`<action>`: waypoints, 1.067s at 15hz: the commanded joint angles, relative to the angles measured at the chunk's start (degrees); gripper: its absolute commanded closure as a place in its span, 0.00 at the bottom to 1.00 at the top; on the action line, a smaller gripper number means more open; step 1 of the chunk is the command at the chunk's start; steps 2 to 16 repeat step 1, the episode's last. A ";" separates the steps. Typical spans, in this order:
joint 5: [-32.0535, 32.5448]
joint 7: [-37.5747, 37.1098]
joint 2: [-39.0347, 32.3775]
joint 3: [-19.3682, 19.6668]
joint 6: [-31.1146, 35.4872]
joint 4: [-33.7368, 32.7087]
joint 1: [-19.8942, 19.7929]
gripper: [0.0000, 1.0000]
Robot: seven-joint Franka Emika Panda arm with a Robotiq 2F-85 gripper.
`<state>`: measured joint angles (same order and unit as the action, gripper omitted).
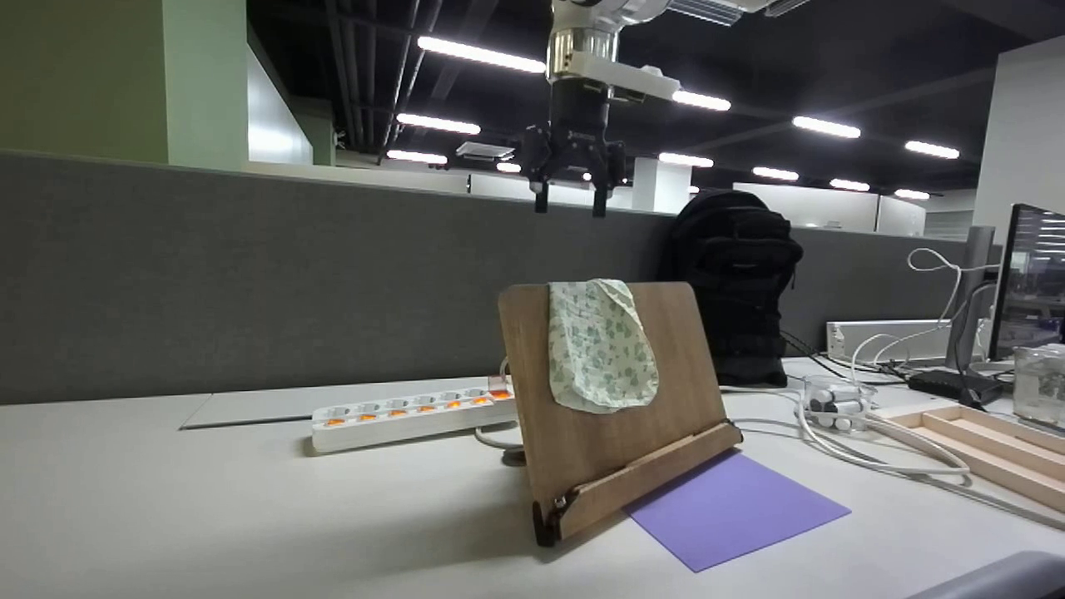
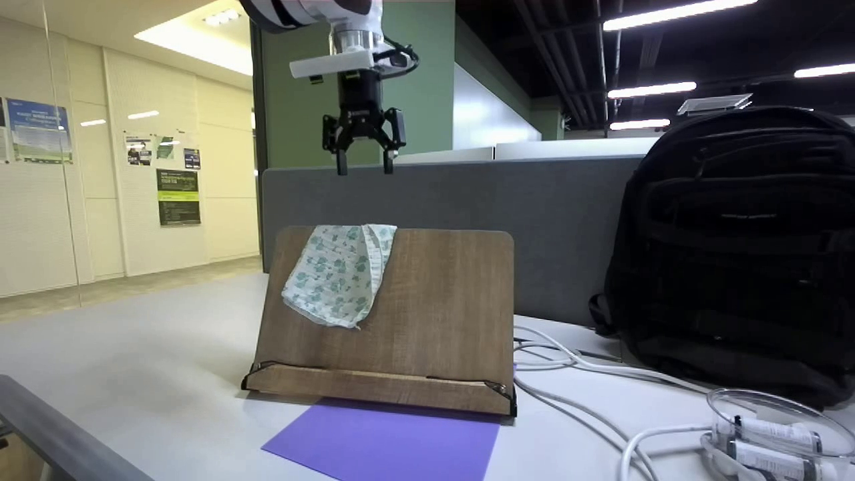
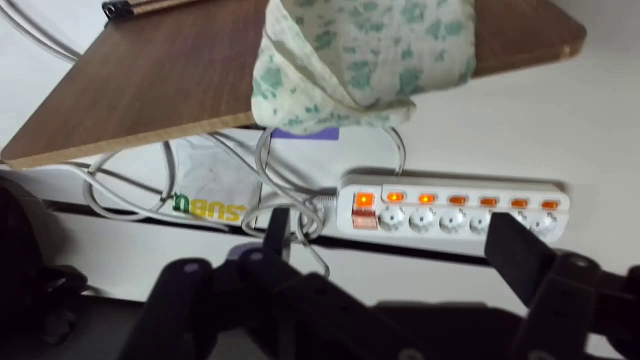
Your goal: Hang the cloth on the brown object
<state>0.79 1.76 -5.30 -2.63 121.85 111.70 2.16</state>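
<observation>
The pale green-and-white cloth point(image 1: 601, 349) hangs over the top edge of the brown wooden book stand point(image 1: 684, 358), mostly down its front face. In an exterior view, the cloth point(image 2: 337, 277) lies toward one side of the stand point(image 2: 447, 300). The wrist view shows the cloth point(image 3: 370, 55) folded over the edge of the board point(image 3: 165, 75), with a short part past it. My gripper point(image 1: 571, 204) is open and empty, well above the stand and apart from the cloth. It shows open too in an exterior view point(image 2: 365, 165) and the wrist view point(image 3: 387, 232).
A white power strip point(image 1: 416, 418) lies behind the stand. A purple sheet point(image 1: 740, 507) lies under and in front of it. A black backpack point(image 1: 732, 283) stands by the grey partition point(image 1: 333, 283). White cables point(image 2: 568, 361) and a clear container point(image 2: 778, 434) lie to the side.
</observation>
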 commanded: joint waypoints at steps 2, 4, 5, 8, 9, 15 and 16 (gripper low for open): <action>1.55 7.51 4.71 1.56 -1.31 10.61 -1.76 0.00; 1.55 7.51 4.71 1.56 -1.31 10.61 -1.76 0.00; 1.55 7.51 4.71 1.56 -1.31 10.61 -1.76 0.00; 1.55 7.51 4.71 1.56 -1.31 10.61 -1.76 0.00; 1.55 7.51 4.71 1.56 -1.31 10.61 -1.76 0.00; 1.55 7.51 4.71 1.56 -1.31 10.61 -1.76 0.00; 1.55 7.51 4.71 1.56 -1.31 10.61 -1.76 0.00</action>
